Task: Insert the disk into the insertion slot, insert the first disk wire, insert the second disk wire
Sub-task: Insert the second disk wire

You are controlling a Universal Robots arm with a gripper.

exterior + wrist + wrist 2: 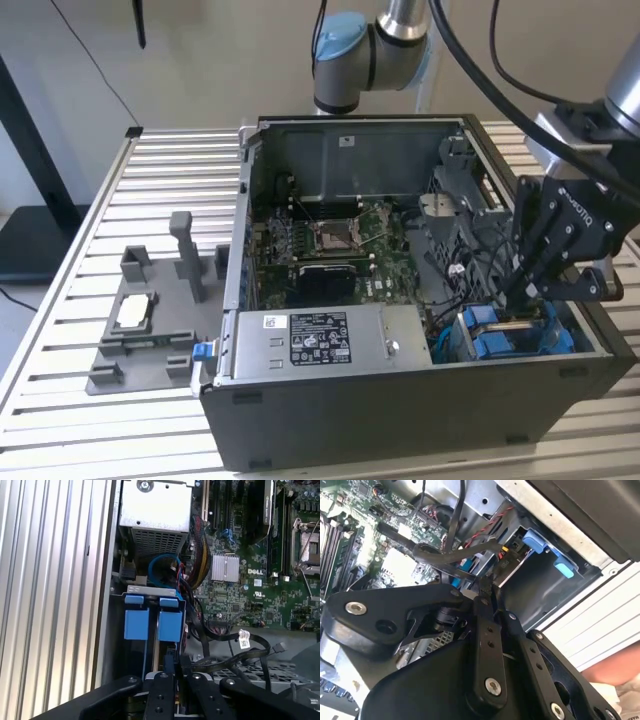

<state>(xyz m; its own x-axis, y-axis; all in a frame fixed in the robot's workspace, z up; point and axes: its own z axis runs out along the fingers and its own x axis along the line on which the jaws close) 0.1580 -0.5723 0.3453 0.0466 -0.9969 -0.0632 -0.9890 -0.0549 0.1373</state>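
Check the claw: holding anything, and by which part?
The claw looks closed on a black wire connector, gripped at its body, beside the blue tabs of the drive cage.

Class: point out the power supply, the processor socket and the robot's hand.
Power supply [318, 338], exterior view: on its label.
Processor socket [331, 236], exterior view: at its centre.
Hand [524, 293], exterior view: between its fingertips, above the blue tabs.

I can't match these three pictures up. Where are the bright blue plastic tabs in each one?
Exterior view: blue tabs in the case's near corner, at the exterior view's right, beside the power-supply box.
First wrist view: blue tabs side by side, between the ribbed table and the board.
Second wrist view: blue tabs against the case wall, past the black cables.
Shared landmark: the green motherboard.
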